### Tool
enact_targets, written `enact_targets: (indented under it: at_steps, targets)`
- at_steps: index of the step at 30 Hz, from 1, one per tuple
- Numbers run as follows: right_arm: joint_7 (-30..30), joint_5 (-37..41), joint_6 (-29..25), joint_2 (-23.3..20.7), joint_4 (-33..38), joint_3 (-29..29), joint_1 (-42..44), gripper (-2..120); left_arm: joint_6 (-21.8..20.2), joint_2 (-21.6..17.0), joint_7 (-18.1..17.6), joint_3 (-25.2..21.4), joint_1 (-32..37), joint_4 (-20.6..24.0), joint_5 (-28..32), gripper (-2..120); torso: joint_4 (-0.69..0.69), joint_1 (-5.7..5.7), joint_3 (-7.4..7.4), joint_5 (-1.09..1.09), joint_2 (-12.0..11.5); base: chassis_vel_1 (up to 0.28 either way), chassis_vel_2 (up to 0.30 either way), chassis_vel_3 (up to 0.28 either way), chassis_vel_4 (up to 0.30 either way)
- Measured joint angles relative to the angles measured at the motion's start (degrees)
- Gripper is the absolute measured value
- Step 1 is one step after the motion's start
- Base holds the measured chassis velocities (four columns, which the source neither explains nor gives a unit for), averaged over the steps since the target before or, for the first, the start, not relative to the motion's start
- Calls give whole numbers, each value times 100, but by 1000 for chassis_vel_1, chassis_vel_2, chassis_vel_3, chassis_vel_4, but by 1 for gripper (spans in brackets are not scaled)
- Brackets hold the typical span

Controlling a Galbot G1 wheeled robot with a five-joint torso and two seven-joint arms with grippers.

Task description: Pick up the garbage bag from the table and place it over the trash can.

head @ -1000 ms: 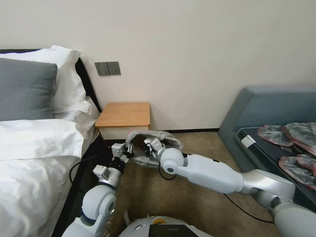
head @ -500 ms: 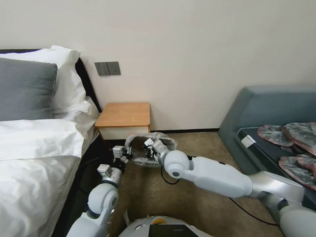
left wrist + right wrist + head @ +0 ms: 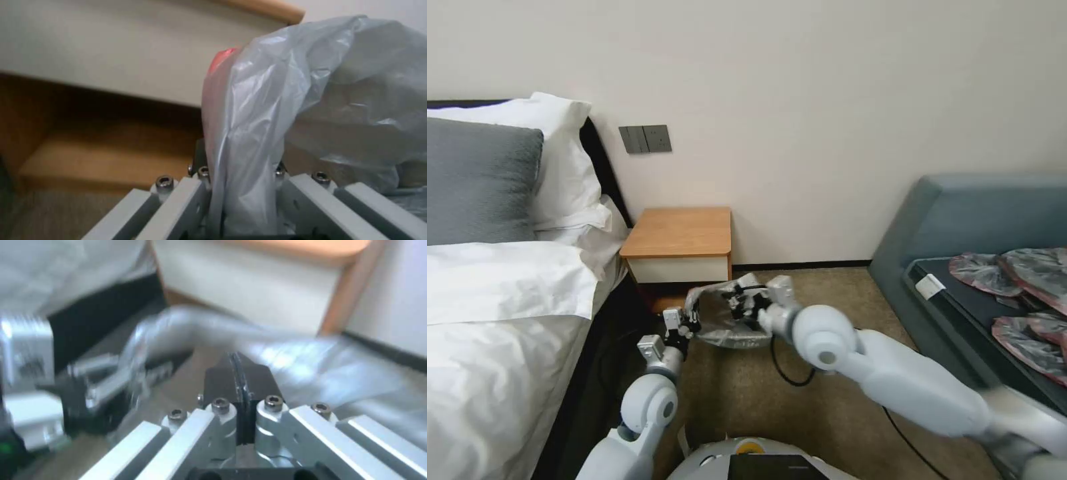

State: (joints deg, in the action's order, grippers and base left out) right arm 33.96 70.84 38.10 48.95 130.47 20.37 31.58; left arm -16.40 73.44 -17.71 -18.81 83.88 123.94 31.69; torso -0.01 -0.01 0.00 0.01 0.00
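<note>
Bedside surface (image 3: 679,232) against the wall, garbage bag (image 3: 730,319) held low in front of it.

The bag is stretched above the carpet between both grippers: the left gripper (image 3: 690,321) is clamped on its pink-edged rim, and the right gripper (image 3: 746,308) is closed, its pads pressed together on the opposite side of the bag.

The room was evenly and softly lit, with no harsh shadows. The head view was sharp except the smeared right arm (image 3: 907,387). The right wrist view was heavily blurred; the garbage bag (image 3: 285,110) carried pale sheen.
</note>
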Motion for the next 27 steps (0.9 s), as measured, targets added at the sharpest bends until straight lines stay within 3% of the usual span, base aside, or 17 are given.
enact_targets:
  at_steps: [4, 9, 14, 21, 27]
  targets:
    - [-728, -709, -125, -343, 184, -946, 955, 0, -74, -55, -138, 131, -16, -33, 95, 3, 0, 0, 0, -2, 0, 0, 0, 0, 0]
    - [-1141, -1409, -371, -409, 250, -1533, 1817, 0, -170, -88, -272, 180, -37, -33, 248, 3, -2, 0, 0, 0, 0, 0, 0, 0, 0]
    - [-1821, -2521, -739, 39, 110, -2037, 2349, 0, -231, 36, -367, -73, 265, 169, 250, 3, 8, 0, 0, -1, 0, 0, 0, 0, 0]
    - [-2597, -3794, -1090, 596, 164, -2951, 3280, 0, -273, -17, -372, -181, 270, 205, 257, 3, -2, 0, 0, -1, 0, 0, 0, 0, 0]
    - [-2862, -4971, -1522, 1322, 235, -3301, 4187, 0, -271, -70, -366, -274, 362, 224, 256, 3, 2, 0, 0, -2, 0, 0, 0, 0, 0]
